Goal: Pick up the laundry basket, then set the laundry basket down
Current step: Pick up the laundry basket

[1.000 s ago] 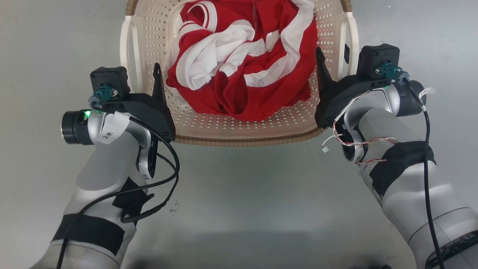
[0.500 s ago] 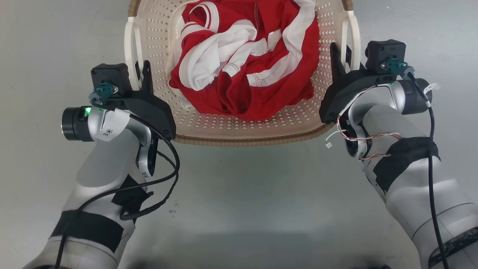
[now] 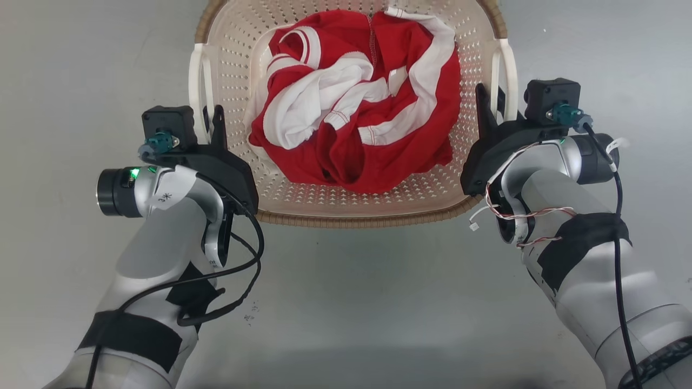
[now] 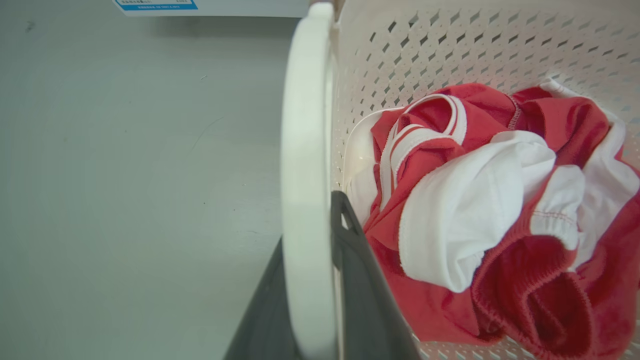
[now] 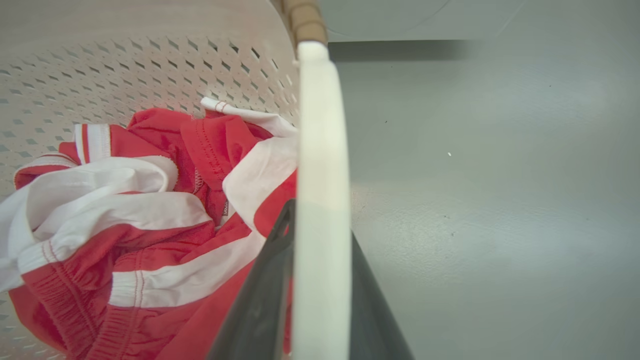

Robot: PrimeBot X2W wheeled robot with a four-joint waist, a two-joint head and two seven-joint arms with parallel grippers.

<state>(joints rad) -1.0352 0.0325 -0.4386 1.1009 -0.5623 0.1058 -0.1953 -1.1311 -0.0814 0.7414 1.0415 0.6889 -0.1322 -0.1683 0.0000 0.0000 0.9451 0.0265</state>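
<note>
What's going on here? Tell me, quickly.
The robot has the laundry basket by both white side handles. The left pincer is closed on the left handle and the right pincer on the right handle, each with one finger inside and one outside. Red-and-white clothes lie bunched in the basket. Whether it rests on the grey floor or is lifted cannot be told.

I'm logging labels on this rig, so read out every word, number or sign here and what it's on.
"3 *", handwritten, the 3 unsure: white tape on the left arm.
Blue-striped label at the left wrist view's top edge: too small to read.
White print on the left arm's dark cover: too blurred to read.
</note>
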